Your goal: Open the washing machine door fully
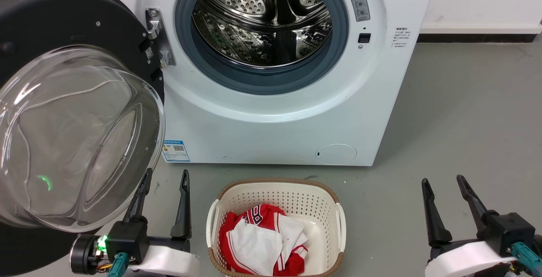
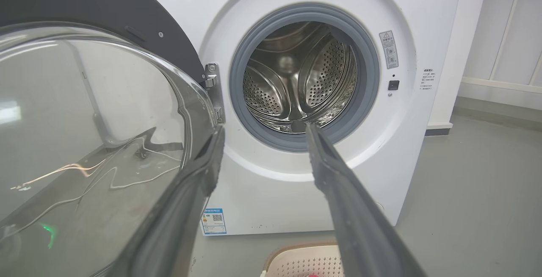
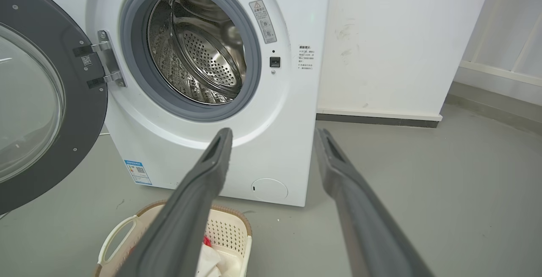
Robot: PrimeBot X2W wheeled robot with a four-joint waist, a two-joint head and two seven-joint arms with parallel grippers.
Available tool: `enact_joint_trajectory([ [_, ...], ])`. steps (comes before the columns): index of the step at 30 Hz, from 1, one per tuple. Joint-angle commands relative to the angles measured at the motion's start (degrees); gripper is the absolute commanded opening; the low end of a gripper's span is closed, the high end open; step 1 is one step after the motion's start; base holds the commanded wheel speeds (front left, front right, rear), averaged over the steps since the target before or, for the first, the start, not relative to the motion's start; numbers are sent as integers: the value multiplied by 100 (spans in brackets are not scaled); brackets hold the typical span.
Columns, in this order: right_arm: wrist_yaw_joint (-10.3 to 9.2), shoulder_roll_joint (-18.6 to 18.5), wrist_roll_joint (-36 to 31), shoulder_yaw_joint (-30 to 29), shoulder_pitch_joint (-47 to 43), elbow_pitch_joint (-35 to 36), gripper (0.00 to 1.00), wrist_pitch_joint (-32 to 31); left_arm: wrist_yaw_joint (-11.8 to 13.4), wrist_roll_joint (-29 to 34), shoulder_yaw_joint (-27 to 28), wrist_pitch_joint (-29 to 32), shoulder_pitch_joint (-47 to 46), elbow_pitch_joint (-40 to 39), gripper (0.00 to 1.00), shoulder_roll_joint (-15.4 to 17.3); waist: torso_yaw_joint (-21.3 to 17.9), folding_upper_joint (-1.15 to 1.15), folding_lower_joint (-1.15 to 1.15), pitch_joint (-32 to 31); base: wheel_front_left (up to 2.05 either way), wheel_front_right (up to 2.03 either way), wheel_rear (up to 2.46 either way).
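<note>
The washing machine door (image 1: 63, 112), a black disc with a clear domed glass bowl, is swung out to the left on its hinge (image 1: 159, 37), and the steel drum (image 1: 262, 18) lies bare. In the left wrist view the door (image 2: 84, 133) covers the left half, and in the right wrist view the door (image 3: 38, 99) stands at the left edge. My left gripper (image 1: 166, 177) is open just below the bowl's lower right rim, its left finger close to the glass. My right gripper (image 1: 443, 180) is open at the lower right, far from the machine, holding nothing.
A white laundry basket (image 1: 277, 192) with a brown rim sits on the grey floor in front of the machine, holding red and white clothes (image 1: 262, 239). A small round white flap (image 1: 336, 153) is low on the machine front. Open floor stretches to the right.
</note>
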State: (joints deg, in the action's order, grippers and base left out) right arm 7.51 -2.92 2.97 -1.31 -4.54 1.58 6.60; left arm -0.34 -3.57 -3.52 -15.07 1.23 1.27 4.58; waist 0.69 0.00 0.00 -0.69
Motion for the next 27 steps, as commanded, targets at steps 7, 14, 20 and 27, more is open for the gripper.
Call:
enact_joint_trajectory([
  [7,-4,10,19,-4,36,-47,100,50,-13,33,36,-13,-56,-14,100,4,-10,0,0,15,0,0,0],
  [14,-4,10,43,-7,58,-65,100,68,-13,16,63,-13,-42,29,100,-8,-5,0,0,21,0,0,0],
  [20,-4,10,50,-8,68,-73,100,76,-33,12,91,-13,-58,54,100,-9,2,0,0,29,0,0,0],
  [27,0,1,101,15,-69,-211,0,44,-20,-51,76,36,55,219,0,-10,0,0,0,27,0,0,0],
])
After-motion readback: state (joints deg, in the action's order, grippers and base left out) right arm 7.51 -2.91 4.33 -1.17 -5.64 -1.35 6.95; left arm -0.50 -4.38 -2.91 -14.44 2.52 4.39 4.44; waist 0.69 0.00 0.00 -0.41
